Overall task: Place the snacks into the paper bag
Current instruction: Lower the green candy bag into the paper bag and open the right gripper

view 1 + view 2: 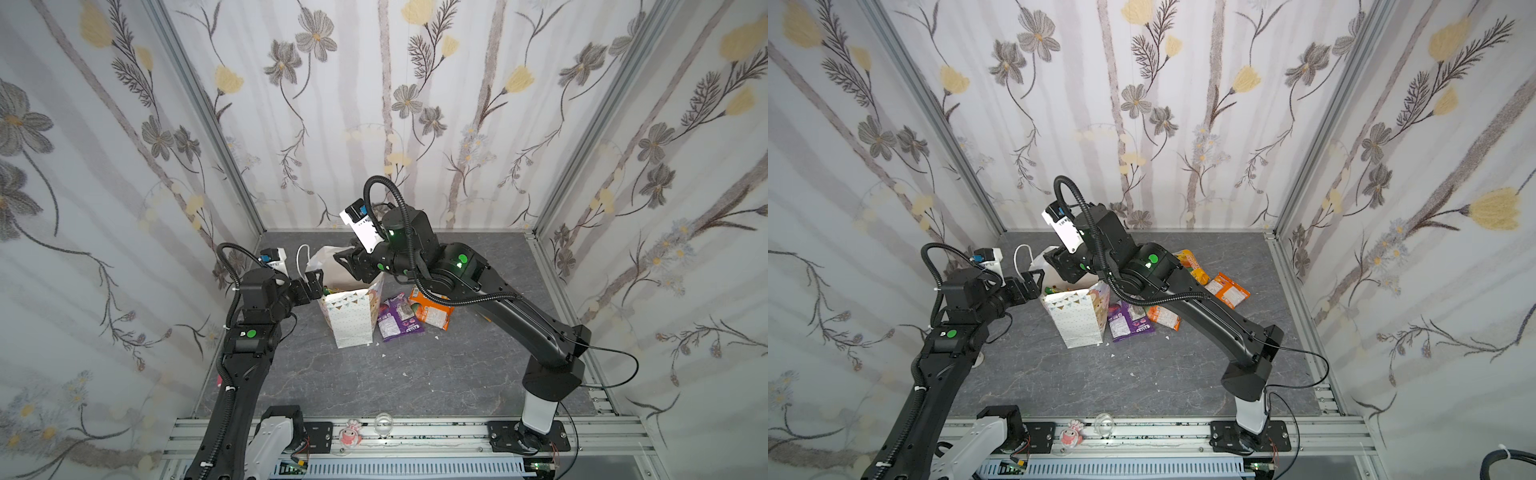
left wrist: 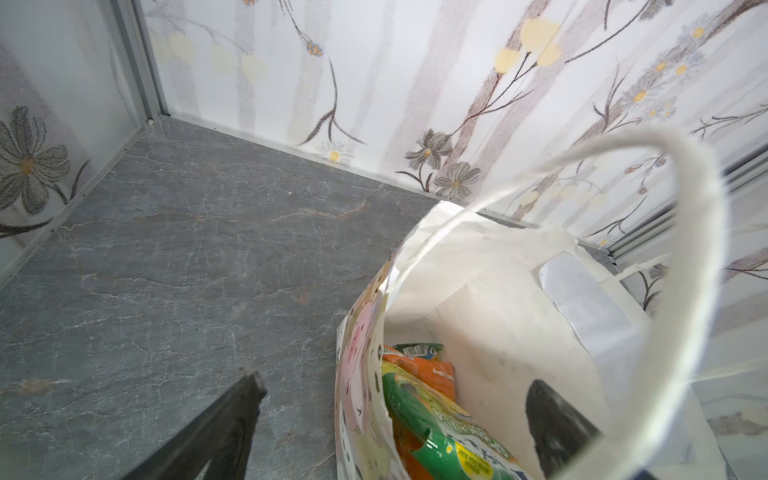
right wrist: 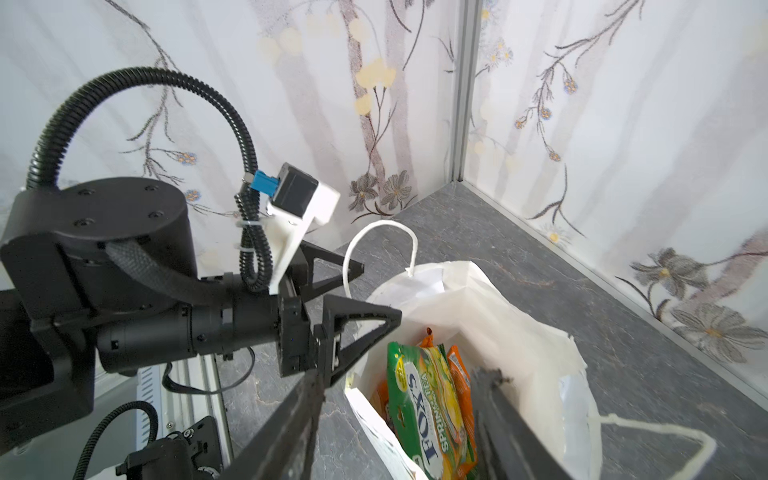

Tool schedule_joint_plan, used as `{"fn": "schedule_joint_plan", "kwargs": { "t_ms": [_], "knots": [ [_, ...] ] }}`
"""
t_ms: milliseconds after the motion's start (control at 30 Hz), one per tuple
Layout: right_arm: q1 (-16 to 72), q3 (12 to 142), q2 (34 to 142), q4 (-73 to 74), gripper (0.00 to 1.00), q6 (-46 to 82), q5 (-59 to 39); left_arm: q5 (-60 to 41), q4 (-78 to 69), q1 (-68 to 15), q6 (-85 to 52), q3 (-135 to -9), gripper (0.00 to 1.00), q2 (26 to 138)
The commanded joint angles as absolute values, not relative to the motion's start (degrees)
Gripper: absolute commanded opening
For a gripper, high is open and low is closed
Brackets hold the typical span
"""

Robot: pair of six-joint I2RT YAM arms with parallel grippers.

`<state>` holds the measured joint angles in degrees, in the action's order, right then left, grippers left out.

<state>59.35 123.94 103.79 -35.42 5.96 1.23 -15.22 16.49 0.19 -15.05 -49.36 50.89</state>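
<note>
The white paper bag [image 1: 349,320] [image 1: 1077,320] stands upright on the left part of the table, mouth open. Inside it a green FOX'S packet [image 3: 424,399] [image 2: 436,432] leans against orange packets [image 3: 459,365] [image 2: 432,370]. My right gripper [image 1: 345,259] [image 3: 401,374] hangs open over the mouth, holding nothing, the green packet loose below it. My left gripper [image 1: 316,282] [image 2: 397,382] is open and straddles the bag's left rim, one finger inside and one outside. On the table right of the bag lie a purple packet [image 1: 399,318] [image 1: 1129,322], orange packets [image 1: 430,309] [image 1: 1227,291] and a yellow-orange one [image 1: 1192,264].
The right arm [image 1: 519,320] stretches over the loose packets. A pink-red item [image 1: 219,380] lies by the left arm's base. A pink figurine [image 1: 348,434] and a clear dome [image 1: 383,424] sit on the front rail. Flowered walls close in three sides.
</note>
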Motion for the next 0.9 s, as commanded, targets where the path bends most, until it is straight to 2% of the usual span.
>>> {"fn": "schedule_joint_plan", "kwargs": {
  "t_ms": [0, 133, 200, 267, 367, 667, 733, 800, 867],
  "knots": [
    [59.7, 110.3, 96.1, -23.8, 0.56, 7.6, 2.3, -15.2, 15.3, 0.3, -15.1, -49.4, 1.00, 50.7],
    [59.5, 87.2, 81.8, -5.0, 0.52, 12.2, 3.7, -15.1, 15.3, 0.2, -15.2, -49.2, 1.00, 50.6],
    [59.1, 82.3, 78.2, -4.0, 0.60, 13.6, 7.2, -15.2, 15.2, 0.3, -15.2, -49.2, 1.00, 50.6],
    [57.8, 80.3, 77.4, -5.9, 0.64, 15.3, 8.6, -15.1, 15.1, 0.3, -15.3, -49.3, 1.00, 50.6],
    [55.6, 78.8, 78.4, -6.3, 0.69, 16.3, 5.5, -15.0, 14.9, 0.3, -15.3, -49.2, 1.00, 50.3],
    [52.2, 83.9, 88.5, -7.3, 0.70, 15.7, 1.6, -15.0, 15.0, 0.4, -15.2, -49.1, 1.00, 50.3],
    [52.1, 86.1, 90.9, -8.6, 0.69, 15.4, 3.6, -15.2, 15.0, 0.4, -15.2, -49.1, 1.00, 50.4],
    [52.0, 89.2, 94.3, -11.2, 0.63, 14.6, 5.5, -15.2, 15.0, 0.4, -15.2, -49.2, 1.00, 50.4],
    [51.9, 91.1, 96.0, -12.0, 0.45, 14.0, 6.0, -15.4, 15.0, 0.4, -15.2, -49.2, 1.00, 50.3]
  ]
}}
